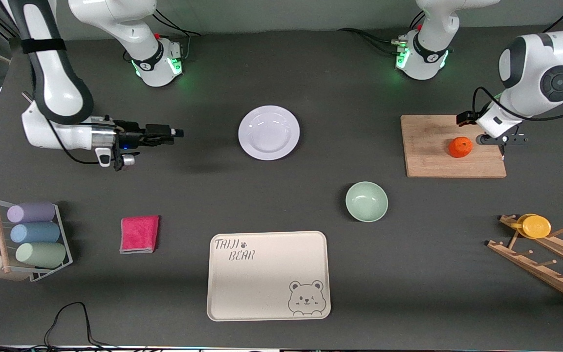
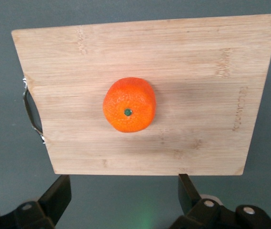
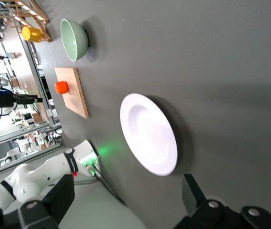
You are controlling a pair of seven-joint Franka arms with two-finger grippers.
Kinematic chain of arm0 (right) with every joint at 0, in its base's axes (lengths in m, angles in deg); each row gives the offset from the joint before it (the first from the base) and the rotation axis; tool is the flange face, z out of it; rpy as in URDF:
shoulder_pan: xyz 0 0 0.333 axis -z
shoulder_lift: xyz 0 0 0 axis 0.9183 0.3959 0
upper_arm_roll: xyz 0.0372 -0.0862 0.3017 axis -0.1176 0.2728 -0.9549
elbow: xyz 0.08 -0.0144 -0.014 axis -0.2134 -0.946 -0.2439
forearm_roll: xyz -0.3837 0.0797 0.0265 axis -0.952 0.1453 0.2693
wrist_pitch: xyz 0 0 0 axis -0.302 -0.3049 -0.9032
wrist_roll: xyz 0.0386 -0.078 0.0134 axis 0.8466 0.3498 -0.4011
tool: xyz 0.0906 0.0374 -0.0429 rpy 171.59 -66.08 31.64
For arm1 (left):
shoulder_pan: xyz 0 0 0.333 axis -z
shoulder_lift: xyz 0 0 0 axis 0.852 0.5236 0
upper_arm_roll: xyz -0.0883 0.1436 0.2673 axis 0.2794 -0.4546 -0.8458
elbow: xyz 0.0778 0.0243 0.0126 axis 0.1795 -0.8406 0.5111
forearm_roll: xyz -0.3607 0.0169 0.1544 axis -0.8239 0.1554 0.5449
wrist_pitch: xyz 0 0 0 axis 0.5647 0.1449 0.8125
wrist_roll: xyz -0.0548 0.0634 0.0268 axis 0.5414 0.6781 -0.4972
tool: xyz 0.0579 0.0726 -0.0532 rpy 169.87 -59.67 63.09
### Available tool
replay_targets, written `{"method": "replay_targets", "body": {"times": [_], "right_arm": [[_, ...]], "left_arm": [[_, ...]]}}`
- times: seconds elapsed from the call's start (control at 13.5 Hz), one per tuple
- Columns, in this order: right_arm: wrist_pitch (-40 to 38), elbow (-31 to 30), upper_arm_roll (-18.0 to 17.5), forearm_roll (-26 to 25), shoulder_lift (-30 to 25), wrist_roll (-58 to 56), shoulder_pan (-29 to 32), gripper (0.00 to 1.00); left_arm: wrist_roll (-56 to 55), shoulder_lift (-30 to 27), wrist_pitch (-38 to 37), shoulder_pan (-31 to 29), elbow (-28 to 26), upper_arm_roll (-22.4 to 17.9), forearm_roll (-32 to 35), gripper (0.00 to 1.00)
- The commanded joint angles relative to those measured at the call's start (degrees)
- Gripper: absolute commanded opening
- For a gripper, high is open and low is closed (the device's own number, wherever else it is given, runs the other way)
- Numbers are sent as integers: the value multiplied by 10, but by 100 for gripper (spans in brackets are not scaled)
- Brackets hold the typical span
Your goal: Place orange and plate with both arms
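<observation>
The orange (image 1: 460, 147) sits on a wooden cutting board (image 1: 428, 161) toward the left arm's end of the table. In the left wrist view the orange (image 2: 128, 105) lies mid-board. My left gripper (image 1: 501, 141) hovers over the board's edge beside the orange, open and empty (image 2: 124, 195). The pale white-lavender plate (image 1: 269, 132) lies on the table between the arms, empty. My right gripper (image 1: 176, 132) is held slanting down above the table, pointing at the plate from the right arm's end, well short of it. It is open and empty (image 3: 125, 195), with the plate (image 3: 148, 133) ahead of it.
A pale green bowl (image 1: 366, 201) and a cream bear tray (image 1: 268, 275) lie nearer the front camera. A pink cloth (image 1: 139, 234) and a rack of cups (image 1: 32, 239) sit toward the right arm's end. A wooden rack holding a yellow cup (image 1: 535, 226) stands toward the left arm's end.
</observation>
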Motion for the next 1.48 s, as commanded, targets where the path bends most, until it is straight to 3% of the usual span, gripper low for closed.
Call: {"method": "replay_targets", "body": {"times": [0.0, 0.22, 0.45, 0.74, 1.26, 1.34, 1.41], "right_arm": [[38, -42, 5, 99, 38, -113, -32, 100], [59, -55, 4, 171, 108, -225, -44, 100], [84, -60, 5, 219, 122, -243, -93, 100], [95, -58, 5, 224, 137, -244, -112, 100], [86, -54, 2, 220, 92, -232, -111, 100], [86, -55, 3, 215, 89, -231, -111, 100], [86, -56, 4, 212, 88, -235, -111, 100]], "left_arm": [[5, 18, 34, -10, -6, 1, 5, 100], [-2, 35, 117, -12, -36, 1, 4, 100], [-8, 51, 209, -17, -70, 0, 4, 100], [-7, 79, 296, -32, -90, 0, 5, 100], [-30, 102, 338, -31, -99, 1, 4, 97], [-30, 103, 338, -30, -99, 1, 5, 86], [-29, 104, 338, -30, -99, 1, 4, 54]]}}
